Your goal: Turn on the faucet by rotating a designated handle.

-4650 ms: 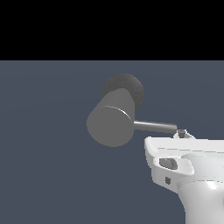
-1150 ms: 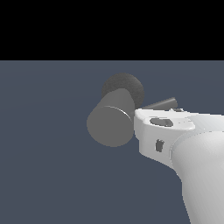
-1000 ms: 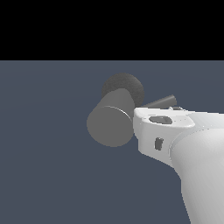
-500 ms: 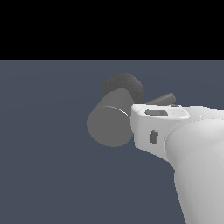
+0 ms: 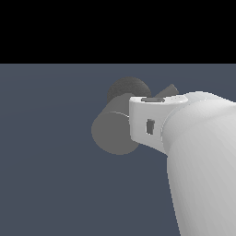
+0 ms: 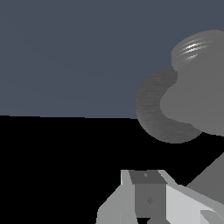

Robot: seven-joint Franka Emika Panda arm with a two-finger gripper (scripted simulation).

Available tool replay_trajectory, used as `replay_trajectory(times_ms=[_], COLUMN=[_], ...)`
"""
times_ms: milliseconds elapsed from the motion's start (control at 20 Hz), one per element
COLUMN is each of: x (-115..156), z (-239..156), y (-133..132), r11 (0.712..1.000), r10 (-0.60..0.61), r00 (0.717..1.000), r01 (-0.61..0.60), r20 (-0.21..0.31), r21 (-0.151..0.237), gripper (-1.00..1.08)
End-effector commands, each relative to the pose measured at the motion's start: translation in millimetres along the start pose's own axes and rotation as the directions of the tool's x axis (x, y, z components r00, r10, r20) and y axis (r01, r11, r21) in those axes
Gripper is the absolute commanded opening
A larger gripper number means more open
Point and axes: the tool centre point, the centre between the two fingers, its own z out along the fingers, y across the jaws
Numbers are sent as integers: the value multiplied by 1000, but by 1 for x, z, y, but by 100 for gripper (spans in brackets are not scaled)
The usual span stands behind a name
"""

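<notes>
The faucet (image 5: 115, 133) is a thick matte grey cylinder showing its flat round end, with a darker rounded base (image 5: 129, 89) behind it. Only the tip of the handle (image 5: 169, 90) shows, angled upward above my white arm (image 5: 203, 152). The arm's hand hides the rest of the rod and sits close against the cylinder's side, on the exterior view's right. In the wrist view the faucet (image 6: 197, 92) and its rough base (image 6: 153, 113) loom close, a grey slanted piece that may be the handle (image 6: 209, 178) shows beside them, and my gripper (image 6: 148, 194) is partly in view. How its jaws stand does not show.
A flat dark blue-grey floor (image 5: 46, 161) surrounds the faucet, with black background above it. My arm fills the lower part of the exterior view's right side.
The handle swung from about level to pointing upward. Over the last second my arm moved toward the exterior view's left, covering more of the rod and part of the cylinder.
</notes>
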Motion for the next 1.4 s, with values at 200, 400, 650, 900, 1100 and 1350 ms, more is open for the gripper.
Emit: replay_trajectory(times_ms=[200,400,650,900,1100,1350], x=[-42,-18,-31,-43,-53,-65], z=[-2,-2,-3,-4,-5,-7], y=[35,21,38,55,68,84], r11=[999,1000,1000,1000,999,999], r10=[3,0,0,1,1,2], r00=[997,1000,1000,999,999,998], r01=[1,0,0,0,1,1], r20=[71,9,24,38,49,63], r21=[-53,-10,-21,-31,-38,-48], gripper=[-100,-100,-100,-100,-100,-100])
